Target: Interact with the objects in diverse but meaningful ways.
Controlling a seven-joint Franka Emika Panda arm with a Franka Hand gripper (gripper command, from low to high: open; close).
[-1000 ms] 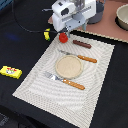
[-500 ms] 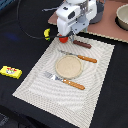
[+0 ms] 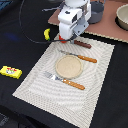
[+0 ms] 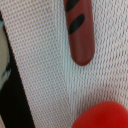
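Brown sausage stick with dark stripes lies just past the gripper — its fingers are spread wide; round red tomato sits close by.

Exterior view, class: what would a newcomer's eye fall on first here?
The white robot arm hangs low over the far edge of the pale woven mat. On the mat's middle lies a round tan plate between an orange-handled knife and fork. A yellow packet lies alone on the black cloth at the exterior view's left.
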